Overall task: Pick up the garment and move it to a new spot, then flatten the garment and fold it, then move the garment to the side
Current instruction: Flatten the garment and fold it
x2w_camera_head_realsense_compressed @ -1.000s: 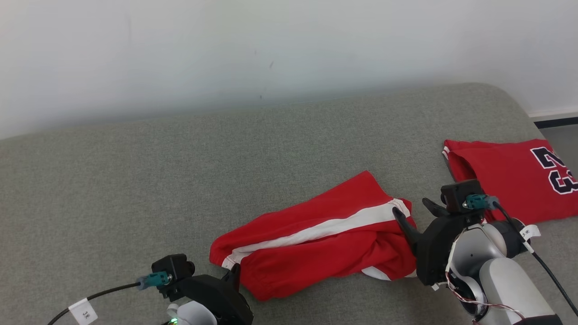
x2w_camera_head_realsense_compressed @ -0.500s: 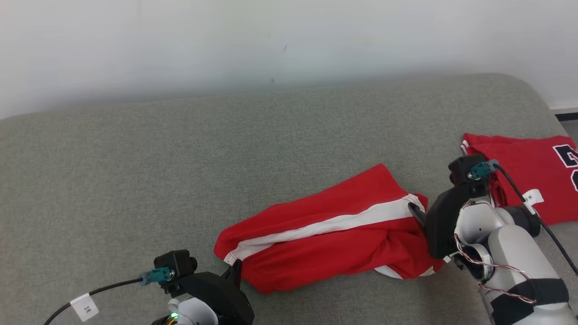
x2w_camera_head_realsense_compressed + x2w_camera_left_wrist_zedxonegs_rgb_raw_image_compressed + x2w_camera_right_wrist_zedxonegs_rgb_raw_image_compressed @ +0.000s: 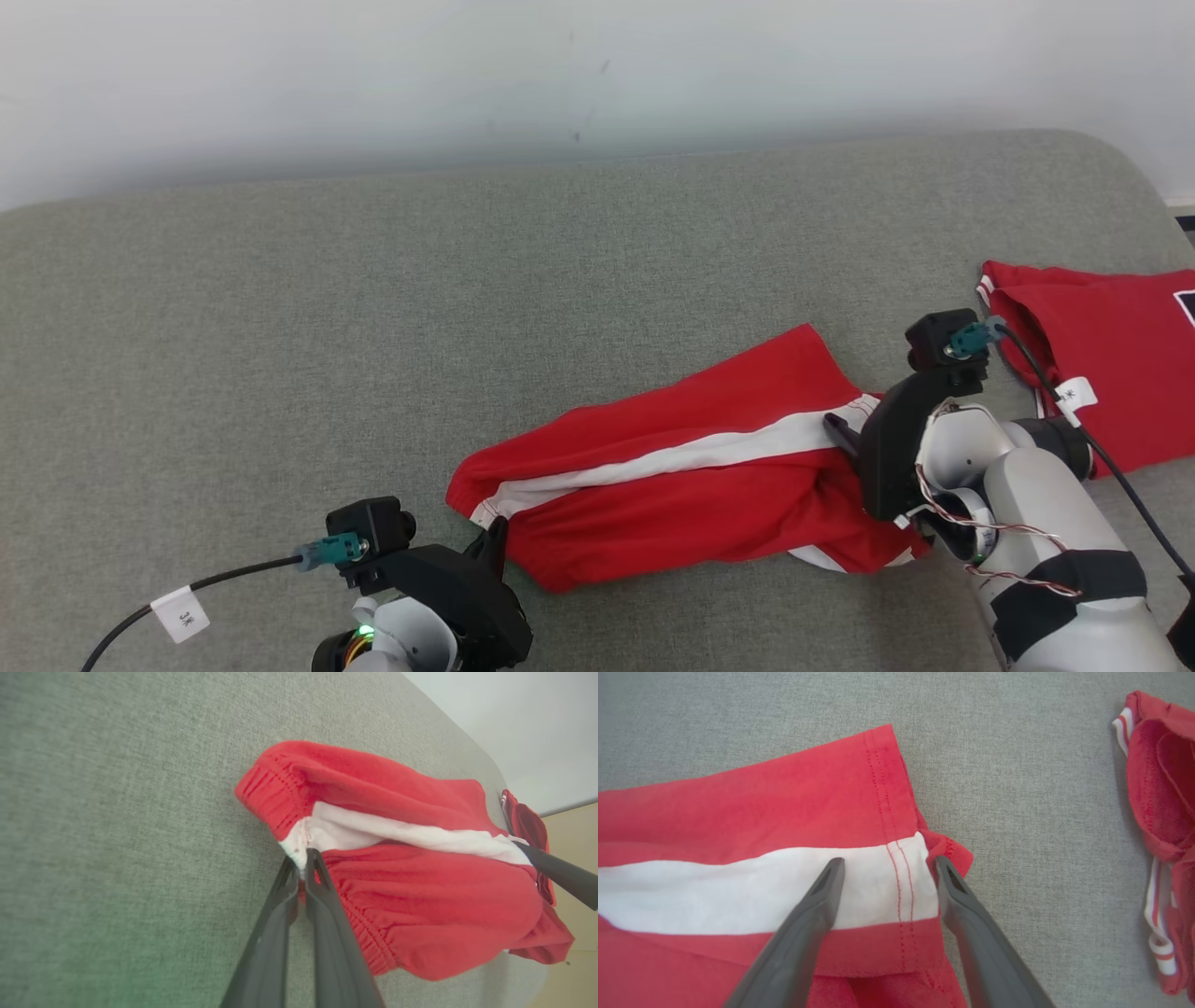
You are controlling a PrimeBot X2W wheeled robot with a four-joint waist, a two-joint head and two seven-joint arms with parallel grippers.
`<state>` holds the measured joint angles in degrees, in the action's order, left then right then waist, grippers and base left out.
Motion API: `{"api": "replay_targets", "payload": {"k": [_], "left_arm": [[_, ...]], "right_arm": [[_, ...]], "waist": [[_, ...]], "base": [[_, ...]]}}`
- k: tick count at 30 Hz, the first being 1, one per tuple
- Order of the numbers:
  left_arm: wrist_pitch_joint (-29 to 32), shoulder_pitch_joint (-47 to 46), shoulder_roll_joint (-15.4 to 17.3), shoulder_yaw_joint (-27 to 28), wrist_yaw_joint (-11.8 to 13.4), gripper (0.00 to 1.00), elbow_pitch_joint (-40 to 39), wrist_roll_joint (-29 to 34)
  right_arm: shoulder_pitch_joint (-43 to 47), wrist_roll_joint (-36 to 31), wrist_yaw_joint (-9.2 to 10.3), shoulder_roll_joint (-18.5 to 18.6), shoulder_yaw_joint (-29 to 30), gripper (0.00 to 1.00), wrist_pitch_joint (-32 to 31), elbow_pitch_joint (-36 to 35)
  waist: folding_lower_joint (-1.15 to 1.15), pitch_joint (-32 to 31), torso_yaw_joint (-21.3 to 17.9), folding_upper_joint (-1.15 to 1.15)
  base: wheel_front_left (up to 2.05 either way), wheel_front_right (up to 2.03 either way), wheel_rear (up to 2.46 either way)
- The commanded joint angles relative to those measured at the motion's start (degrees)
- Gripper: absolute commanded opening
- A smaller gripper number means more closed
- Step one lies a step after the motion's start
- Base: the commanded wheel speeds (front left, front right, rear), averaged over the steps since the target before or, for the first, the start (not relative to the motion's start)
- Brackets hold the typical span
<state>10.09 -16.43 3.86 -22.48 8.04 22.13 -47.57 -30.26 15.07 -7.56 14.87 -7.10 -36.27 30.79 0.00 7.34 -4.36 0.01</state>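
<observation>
**Examiner:** Head view first; where did the garment (image 3: 691,476) lie?

**Inspector:** On the grey surface (image 3: 280,327), bunched, its long axis running from lower left up to the right; the elastic waist end lay at the left pincer (image 3: 497,539), the hemmed leg end at the right pincer (image 3: 845,437); each arm had its own end nearest. A second red garment (image 3: 1111,373) lay apart, at the right edge.

**Examiner:** Left wrist view; was that end held?

**Inspector:** It was; the left pincer (image 3: 301,858) was shut tight, both fingers pinched on the waist edge where the white stripe ends; the rest of the cloth stretched away to the right of the fingers and rested on the surface. A dark finger of the other arm showed at the far end.

**Examiner:** Right wrist view?

**Inspector:** The right pincer (image 3: 888,863) stood wide open and held nothing; its fingers straddled the white stripe at the stitched hem, one tip over the stripe, the other at the hem's edge; whether they touched the cloth I could not tell.

**Examiner:** Your finding?

**Inspector:** In my judgement the move turned on that hem; it lay directly between the open fingers, so closing there would secure both ends along the long axis.
</observation>
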Motion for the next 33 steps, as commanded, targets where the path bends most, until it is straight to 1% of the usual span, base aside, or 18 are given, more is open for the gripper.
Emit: {"api": "replay_targets", "payload": {"k": [1, 2, 3, 5, 6, 7, 8, 12, 15, 20, 21, 26, 30, 33], "left_arm": [[-0.37, -0.66, 0.3, -0.01, -0.27, 0.0, -0.08, 0.57], [-0.35, -0.74, 0.38, 0.01, -0.24, 0.0, -0.1, 0.58], [-0.34, -0.78, 0.44, 0.0, -0.21, 0.0, -0.07, 0.6], [-0.34, -0.71, 0.5, 0.08, -0.14, 0.0, 0.0, 0.41], [-0.35, -0.62, 0.54, 0.11, -0.09, 0.0, 0.05, 0.33], [-0.33, -0.53, 0.58, 0.13, -0.02, 0.0, 0.09, 0.25], [-0.31, -0.48, 0.61, 0.18, 0.03, 0.0, 0.1, 0.13], [-1.35, -1.1, 0.8, 0.68, -0.08, 0.0, -0.38, 0.18], [-3.42, -2.33, 0.83, 1.51, -0.77, 0.0, -1.49, 0.32], [-5.73, -6.0, 1.33, 3.31, -2.63, 0.0, -4.35, -0.38], [-5.79, -7.88, 1.61, 3.82, -3.2, 0.0, -5.81, -0.69], [-3.14, -13.04, 3.16, 4.74, -4.65, 0.0, -10.16, -1.97], [1.31, -17.3, 4.51, 5.68, -6.28, 0.0, -14.12, -4.85], [3.93, -19.26, 5.0, 6.13, -7.01, 0.0, -16.06, -6.82]], "right_arm": [[-0.77, 0.64, 0.16, -0.68, -0.47, 0.83, 0.47, 0.3], [-0.94, 0.86, 0.17, -0.75, -0.68, 0.58, 0.64, 0.43], [-0.97, 1.25, 0.16, -0.92, -0.88, 0.47, 0.76, 0.53], [-0.94, 1.7, 0.17, -0.92, -1.24, 0.34, 0.75, 0.73], [-0.93, 1.91, 0.17, -0.8, -1.48, 0.29, 0.68, 0.74], [-0.96, 2.07, 0.17, -0.7, -1.6, 0.1, 0.7, 0.82], [-1.04, 2.25, 0.16, -0.66, -1.76, 0.0, 0.74, 0.88], [-1.69, 2.75, 0.16, -0.3, -1.94, 0.0, 2.2, 0.07], [-2.29, 3.75, 0.17, -0.39, -0.94, 0.0, 4.53, -1.12], [-4.32, 5.47, 0.16, -0.65, 1.54, 0.0, 9.26, -4.52], [-5.13, 6.25, 0.16, -0.81, 2.5, 0.0, 10.62, -6.19], [-7.05, 8.17, 0.16, -0.74, 4.63, 0.0, 13.23, -10.98], [-9.33, 9.78, 0.16, -1.83, 6.34, 0.0, 15.8, -15.2], [-10.48, 10.02, 0.16, -2.29, 7.23, 0.0, 17.24, -16.65]], "waist": [[0.0, 0.21, -0.07, -0.01], [0.0, 0.26, -0.12, -0.01], [0.0, 0.26, -0.17, -0.01], [0.0, 0.21, -0.31, -0.01], [0.0, 0.16, -0.38, -0.01], [0.0, 0.15, -0.44, -0.01], [0.0, 0.15, -0.5, -0.01], [0.0, 0.2, -0.62, -0.01], [0.0, -0.04, -0.62, -0.01], [0.0, -0.92, -0.99, -0.01], [0.0, -1.4, -1.3, -0.01], [0.0, -2.48, -2.35, -0.01], [0.0, -2.69, -3.77, -0.01], [0.0, -2.77, -4.39, -0.01]], "base": [[0.0, 0.0, 0.0], [0.0, 0.0, 0.0], [0.0, 0.0, 0.0], [0.0, 0.0, 0.0], [0.0, 0.0, 0.0], [0.0, 0.0, 0.0], [0.0, 0.0, 0.0], [0.0, 0.0, 0.0], [0.0, 0.0, 0.0], [0.0, 0.0, 0.0], [0.0, 0.0, 0.0], [0.0, 0.0, 0.0], [0.0, 0.0, 0.0], [0.0, 0.0, 0.0]]}}
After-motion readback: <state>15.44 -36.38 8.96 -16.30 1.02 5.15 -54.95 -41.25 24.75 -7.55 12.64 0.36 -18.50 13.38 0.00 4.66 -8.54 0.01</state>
